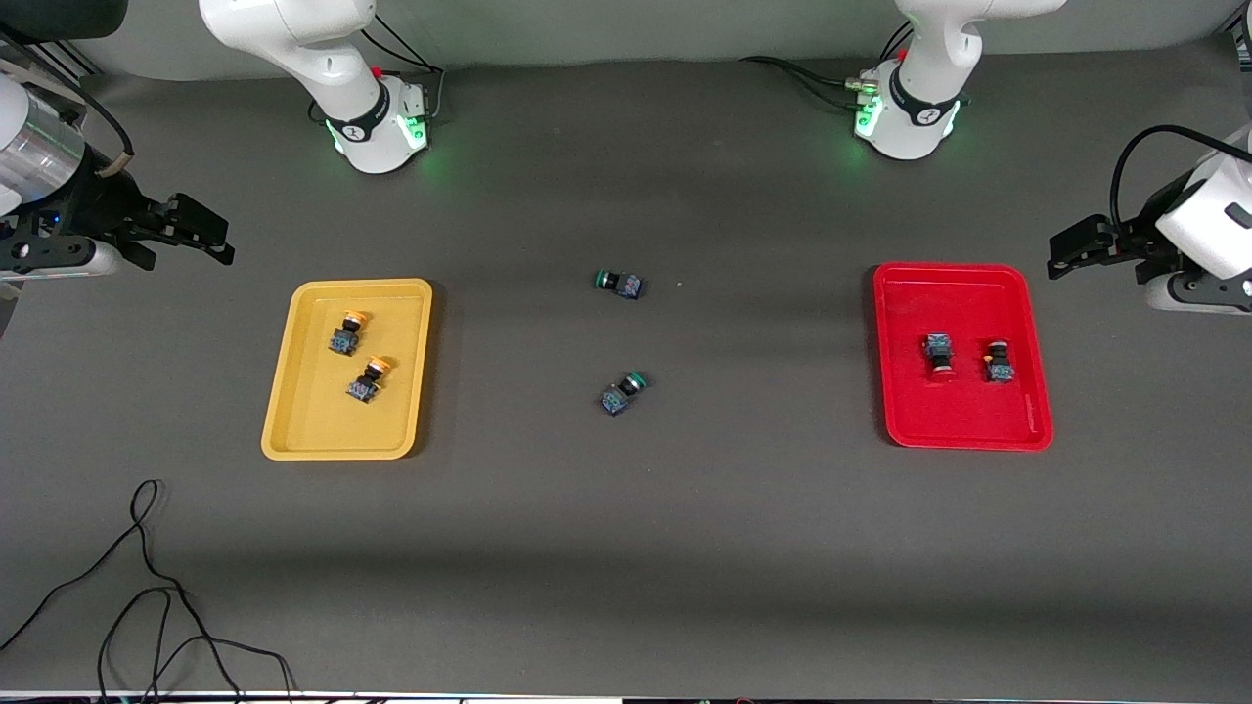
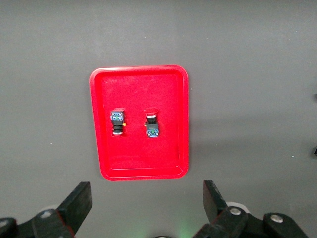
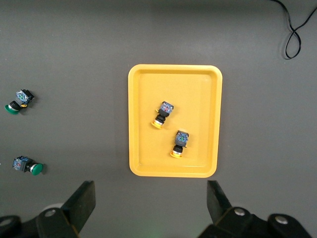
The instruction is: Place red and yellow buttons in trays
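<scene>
On the bench (image 1: 626,548), both yellow buttons (image 1: 348,333) lie in the yellow tray (image 1: 293,391) toward the right arm's end; both red buttons (image 1: 939,354) lie in the red tray (image 1: 963,430) toward the left arm's end. I judge sorting complete. Green-capped switches (image 1: 619,284) stay out, correctly. Left tool (image 2: 147,208) hangs wide open, empty, beside the red tray; right tool (image 3: 151,208) likewise beside the yellow tray.

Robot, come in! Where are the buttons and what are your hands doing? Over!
Left tool and right tool open, waiting. Yellow buttons in yellow tray; red buttons in red tray. Green buttons on table.
</scene>
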